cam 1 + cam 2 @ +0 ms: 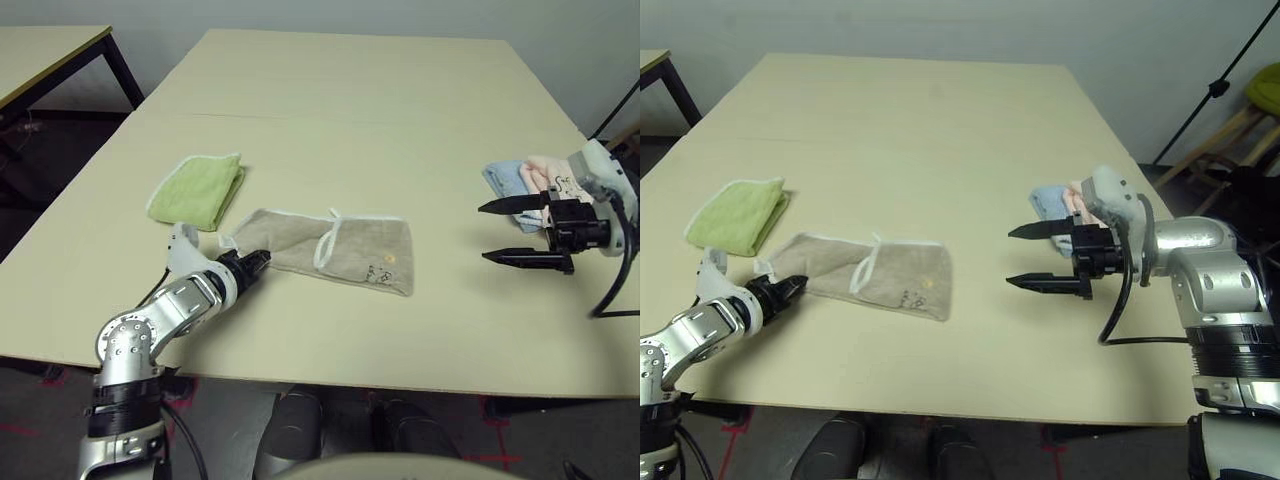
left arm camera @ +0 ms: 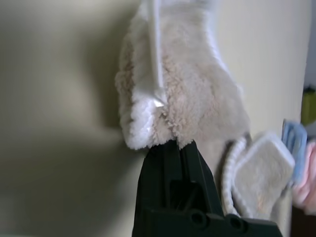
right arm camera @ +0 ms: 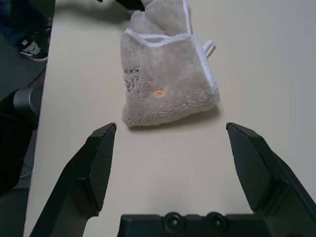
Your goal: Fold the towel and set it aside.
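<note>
The beige terry towel (image 1: 330,250), white-edged with a small embroidered mark, lies rumpled and partly folded near the table's (image 1: 350,110) front edge. The left gripper (image 1: 255,264) is clamped on its left corner, seemingly just lifting it. The right gripper (image 1: 520,232) hovers spread wide, well apart.

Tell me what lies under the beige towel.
The towel lies folded on the bare table, its own lower layers beneath the top one. The left gripper is shut on its left end. Anything between the layers is covered.
</note>
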`<control>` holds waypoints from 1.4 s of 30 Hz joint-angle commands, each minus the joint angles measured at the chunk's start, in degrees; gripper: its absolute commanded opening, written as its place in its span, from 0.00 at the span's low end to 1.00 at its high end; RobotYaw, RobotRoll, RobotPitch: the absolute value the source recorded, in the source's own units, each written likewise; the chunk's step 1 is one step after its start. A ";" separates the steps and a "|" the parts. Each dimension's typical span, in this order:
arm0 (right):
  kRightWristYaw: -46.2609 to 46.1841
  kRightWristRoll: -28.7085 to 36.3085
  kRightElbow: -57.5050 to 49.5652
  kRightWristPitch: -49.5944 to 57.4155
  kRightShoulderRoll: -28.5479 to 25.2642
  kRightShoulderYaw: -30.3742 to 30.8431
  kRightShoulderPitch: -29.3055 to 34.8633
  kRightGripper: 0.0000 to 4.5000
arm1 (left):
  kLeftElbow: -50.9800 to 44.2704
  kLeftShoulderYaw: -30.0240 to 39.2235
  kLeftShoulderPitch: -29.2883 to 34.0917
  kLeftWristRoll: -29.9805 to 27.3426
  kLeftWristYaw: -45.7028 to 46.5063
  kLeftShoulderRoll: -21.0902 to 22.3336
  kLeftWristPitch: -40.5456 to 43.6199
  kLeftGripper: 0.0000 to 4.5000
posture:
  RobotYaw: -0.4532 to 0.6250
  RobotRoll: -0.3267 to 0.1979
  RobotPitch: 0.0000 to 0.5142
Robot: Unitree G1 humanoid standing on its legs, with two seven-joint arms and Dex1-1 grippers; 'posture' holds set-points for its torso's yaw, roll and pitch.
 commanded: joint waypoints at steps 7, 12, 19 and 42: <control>1.00 -0.74 0.36 -1.14 -0.21 0.23 0.89 1.00 | -12.18 -16.85 -9.83 18.28 -29.72 11.62 4.40 0.00 | 0.60 0.62 0.19; 0.79 -0.71 -0.01 -0.91 -0.42 -0.09 1.55 1.00 | -11.31 -29.34 -17.32 29.89 -46.69 14.69 3.44 0.00 | 0.60 0.62 0.20; 0.26 -0.25 -1.69 0.10 -0.68 -0.56 2.93 1.00 | 0.09 -40.65 -27.87 43.15 -59.67 7.50 1.74 0.00 | 0.58 0.62 0.20; -0.95 0.29 -2.88 3.51 -1.31 -0.79 4.02 1.00 | 0.52 -41.24 -39.75 55.53 -83.89 2.54 2.79 0.98 | 0.56 0.62 0.21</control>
